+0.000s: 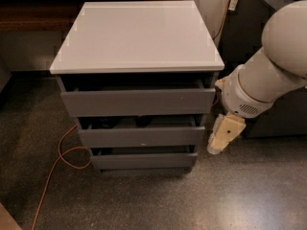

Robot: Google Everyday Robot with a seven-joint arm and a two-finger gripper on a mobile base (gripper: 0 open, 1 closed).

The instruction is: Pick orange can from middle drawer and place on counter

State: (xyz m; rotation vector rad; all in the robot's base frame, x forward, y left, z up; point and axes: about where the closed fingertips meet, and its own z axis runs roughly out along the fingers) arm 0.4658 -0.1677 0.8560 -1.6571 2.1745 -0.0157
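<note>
The gripper is hanging just right of the middle drawer, pointing downward; whether it is spread or closed, I cannot tell; the drawer is standing slightly ajar below the counter; the orange can is lying hidden in the drawer's shadow.

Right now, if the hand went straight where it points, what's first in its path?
Likely the floor: the hand hangs right of the middle drawer, pointing down and slightly left. It could clip the corner of the bottom drawer instead; depth is unclear.
</note>
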